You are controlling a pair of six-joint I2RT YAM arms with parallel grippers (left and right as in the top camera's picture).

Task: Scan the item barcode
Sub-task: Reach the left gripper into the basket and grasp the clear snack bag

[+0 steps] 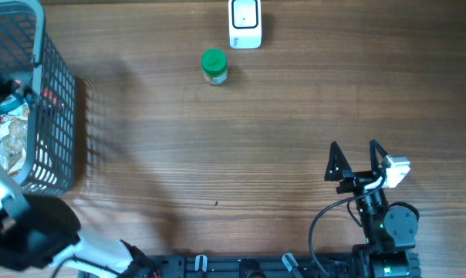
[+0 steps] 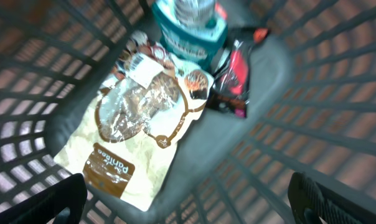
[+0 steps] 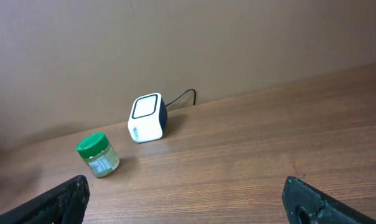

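Presently the left tool (image 2: 188, 199) hangs spread wide and empty inside the basket (image 2: 312, 93), above the cream bag (image 2: 138, 130). It should drop squarely and pinch the bag's edge, keeping the label free for the scanner (image 1: 244, 23). The right tool (image 1: 354, 148) sits released over the bench (image 1: 256, 154).

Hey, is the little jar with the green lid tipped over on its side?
No, the small clear jar with the green lid stands upright on the wooden table, left of the white cube scanner.
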